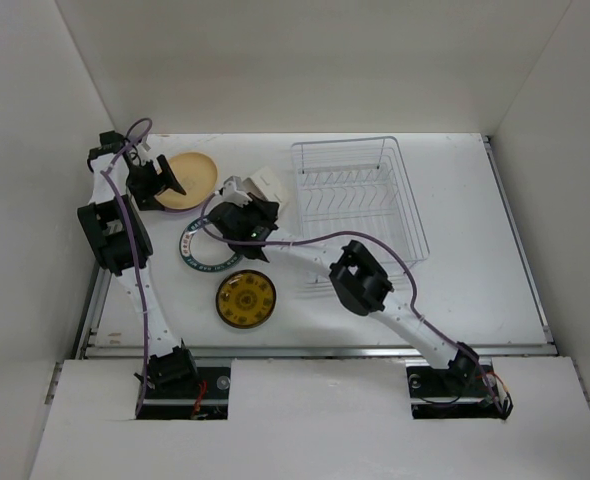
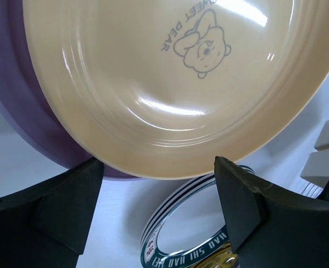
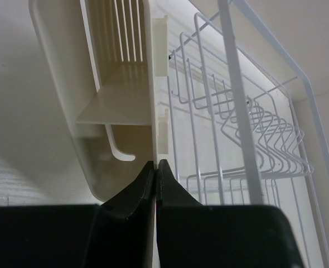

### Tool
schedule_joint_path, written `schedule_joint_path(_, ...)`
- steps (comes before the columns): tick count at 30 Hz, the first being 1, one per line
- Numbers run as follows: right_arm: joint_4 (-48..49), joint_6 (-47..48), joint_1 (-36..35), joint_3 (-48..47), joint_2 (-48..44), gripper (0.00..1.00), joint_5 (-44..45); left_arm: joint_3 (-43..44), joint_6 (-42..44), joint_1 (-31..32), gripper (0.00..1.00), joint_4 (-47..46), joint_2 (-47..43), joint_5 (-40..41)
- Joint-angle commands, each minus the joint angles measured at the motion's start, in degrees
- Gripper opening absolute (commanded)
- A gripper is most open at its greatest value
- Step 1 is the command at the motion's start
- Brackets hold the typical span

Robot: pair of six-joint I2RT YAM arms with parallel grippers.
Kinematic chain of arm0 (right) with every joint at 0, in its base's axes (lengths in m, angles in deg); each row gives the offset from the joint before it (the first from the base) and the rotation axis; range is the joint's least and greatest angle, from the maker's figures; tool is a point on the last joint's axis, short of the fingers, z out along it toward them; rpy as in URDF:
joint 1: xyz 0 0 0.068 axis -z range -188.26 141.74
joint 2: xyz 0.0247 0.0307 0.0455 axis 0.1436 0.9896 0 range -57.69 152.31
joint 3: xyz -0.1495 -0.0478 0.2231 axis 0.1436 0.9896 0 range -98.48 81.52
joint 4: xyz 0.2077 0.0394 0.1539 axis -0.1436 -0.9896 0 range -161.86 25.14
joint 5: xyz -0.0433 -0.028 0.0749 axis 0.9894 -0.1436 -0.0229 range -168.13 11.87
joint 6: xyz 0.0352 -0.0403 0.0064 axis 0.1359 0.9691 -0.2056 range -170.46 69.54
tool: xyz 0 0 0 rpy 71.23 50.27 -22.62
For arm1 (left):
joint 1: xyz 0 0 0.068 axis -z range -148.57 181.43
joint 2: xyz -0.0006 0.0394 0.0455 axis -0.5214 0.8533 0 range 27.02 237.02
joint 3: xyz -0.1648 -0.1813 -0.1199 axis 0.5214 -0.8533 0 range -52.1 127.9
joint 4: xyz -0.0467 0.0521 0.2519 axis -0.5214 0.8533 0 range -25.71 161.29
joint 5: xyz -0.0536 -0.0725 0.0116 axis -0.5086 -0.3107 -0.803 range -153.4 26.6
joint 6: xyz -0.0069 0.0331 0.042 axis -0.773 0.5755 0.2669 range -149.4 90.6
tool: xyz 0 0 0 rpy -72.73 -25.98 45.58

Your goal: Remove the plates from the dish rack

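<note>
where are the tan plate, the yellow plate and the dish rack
tan plate (image 1: 197,176), top view, on the uncovered right half of its face
yellow plate (image 1: 245,298), top view, on its centre
dish rack (image 1: 360,200), top view, on the bare wire floor in its middle

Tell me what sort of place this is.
Likely a robot test cell, not a kitchen: a white table boxed in by bare white walls, two arms bolted at its near edge, and a rack, utensil holder and plates as props.
</note>
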Motion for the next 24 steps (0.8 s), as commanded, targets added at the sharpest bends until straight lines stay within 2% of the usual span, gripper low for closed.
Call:
schedule_joint_path(1,1.9,-0.7,-0.8,-3.3,-8.9,0.0,1.0,1.3,1.0,0.1,0.78,2.6,-5.7,-0.7)
schedule_joint_path(4,-2.6,-5.9,-0.8,-4.8,-11.7,0.0,-2.5,0.8,1.0,0.1,0.78,2.6,-6.7,-0.7)
schedule_joint_path(7,-13.1,-14.8,-0.8,-9.1,-13.8,0.0,-6.8,0.2,1.0,0.1,0.78,3.1,-7.4,-1.3)
schedule_joint_path(9,-23.0,-23.0,-0.8,-12.9,-15.0,0.0,-13.9,0.2,1.0,0.1,0.78,3.8,-8.1,-1.3)
schedule_joint_path(12,-30.5,-31.5,1.2,-10.4,-19.8,0.0,-25.9,0.2,1.6,0.1,0.78,5.3,-8.7,-1.3)
schedule_joint_path(13,-30.5,-36.1,1.8,-8.6,-21.5,0.0,-28.5,0.2,2.3,0.1,0.78,5.3,-9.4,-1.3)
schedule_joint_path(15,-31.1,-39.5,3.1,-3.9,-24.6,0.0,-35.9,-0.4,2.3,0.1,0.78,5.8,-10.0,-0.7)
schedule_joint_path(17,-32.9,-43.5,3.7,-2.2,-27.5,0.0,-39.1,-1.0,2.9,0.1,0.78,6.9,-10.5,-0.7)
schedule_joint_path(22,-39.6,-47.9,4.2,-2.7,-28.6,0.0,-47.1,-1.5,3.9,0.1,0.78,9.1,-10.5,-0.7)
schedule_joint_path(24,-42.4,-50.2,4.2,-3.3,-28.6,0.0,-47.1,-1.5,4.5,0.1,0.78,9.9,-11.1,-0.7)
